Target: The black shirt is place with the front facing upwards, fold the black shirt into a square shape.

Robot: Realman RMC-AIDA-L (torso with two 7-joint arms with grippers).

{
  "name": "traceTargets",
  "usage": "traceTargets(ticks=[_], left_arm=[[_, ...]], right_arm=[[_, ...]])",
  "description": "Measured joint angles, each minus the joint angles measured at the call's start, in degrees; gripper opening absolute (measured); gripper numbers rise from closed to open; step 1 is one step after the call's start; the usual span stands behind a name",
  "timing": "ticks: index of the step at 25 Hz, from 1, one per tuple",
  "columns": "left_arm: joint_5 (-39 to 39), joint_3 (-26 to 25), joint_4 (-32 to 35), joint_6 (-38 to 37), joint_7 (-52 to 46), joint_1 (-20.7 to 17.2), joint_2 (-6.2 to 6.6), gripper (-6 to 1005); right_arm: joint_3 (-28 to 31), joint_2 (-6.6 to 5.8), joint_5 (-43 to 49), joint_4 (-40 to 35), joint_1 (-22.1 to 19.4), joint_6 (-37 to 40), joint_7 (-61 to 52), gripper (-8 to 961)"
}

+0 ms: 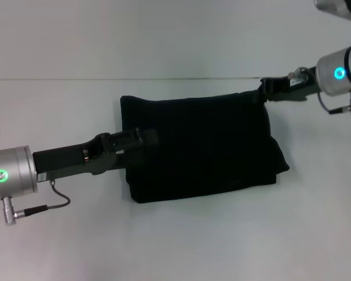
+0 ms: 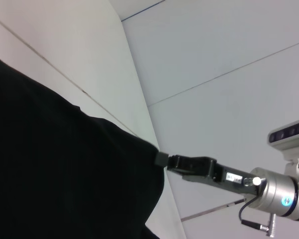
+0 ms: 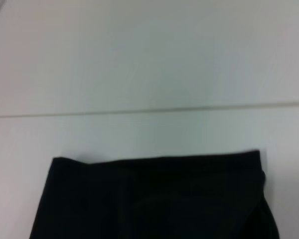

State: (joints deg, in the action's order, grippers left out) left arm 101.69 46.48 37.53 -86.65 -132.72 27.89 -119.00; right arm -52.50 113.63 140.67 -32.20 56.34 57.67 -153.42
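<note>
Jaws of the right (image 1: 262, 89) gripper seemingly pinch the soft, rectangular-folded black shirt (image 1: 205, 146).

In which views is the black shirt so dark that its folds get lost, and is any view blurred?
Head view: the black shirt is nearly flat black and the left gripper merges into it. Left wrist view: the shirt is featureless black; the right gripper at its corner is sharp. Right wrist view: soft, faint folds.

black shirt (image 1: 205, 146), folded rectangle, one corner held up
</note>
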Motion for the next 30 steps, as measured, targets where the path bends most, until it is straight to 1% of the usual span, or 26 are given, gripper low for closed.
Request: traceTargets(ticks=[1, 4, 7, 12, 14, 20, 25, 26, 28, 30], left_arm=[[0.0, -0.03, 0.01, -0.04, -0.03, 0.04, 0.0, 949], [-0.03, -0.52, 0.06, -0.27, -0.07, 0.27, -0.02, 949], [-0.05, -0.57, 0.09, -0.38, -0.07, 0.41, -0.07, 949], [-0.09, -1.17, 0.07, -0.45, -0.08, 0.5, -0.09, 949], [-0.1, -1.23, 0.03, -0.45, -0.08, 0.5, -0.09, 949], [-0.1, -1.37, -0.17, -0.29, -0.04, 0.5, -0.21, 948], [-0.17, -2.83, -0.34, -0.42, 0.0, 0.27, -0.35, 948], [-0.17, -2.97, -0.34, -0.43, 0.0, 0.23, -0.35, 948], [-0.19, -3.41, -0.2, -0.64, -0.04, 0.05, -0.3, 948], [-0.18, -3.62, -0.18, -0.79, -0.12, -0.03, -0.24, 948]], right_arm=[[-0.38, 0.02, 0.01, -1.51, -0.24, 0.44, -0.12, 13], [-1.48, 0.14, 0.09, -3.97, -0.65, 1.1, -0.24, 18], [-2.62, 0.38, 1.5, -3.95, -0.49, 0.14, -0.55, 23], [-2.92, 1.46, 7.07, -3.39, -0.24, -1.95, -2.17, 30], [-2.93, 1.68, 7.83, -2.85, -0.2, -2.46, -2.22, 34], [-3.01, 1.77, 8.57, -1.06, 0.1, -3.55, -1.98, 43], [-2.97, 1.7, 13.87, -0.08, 0.6, -4.96, -4.2, 51], [-2.72, 1.53, 14.48, -0.56, 0.38, -5.15, -4.83, 101], [-1.35, 1.08, 12.36, -3.52, -1.29, -3.43, -4.43, 201], [0.68, 0.6, 6.52, -7.74, -3.85, 0.75, -1.46, 301]])
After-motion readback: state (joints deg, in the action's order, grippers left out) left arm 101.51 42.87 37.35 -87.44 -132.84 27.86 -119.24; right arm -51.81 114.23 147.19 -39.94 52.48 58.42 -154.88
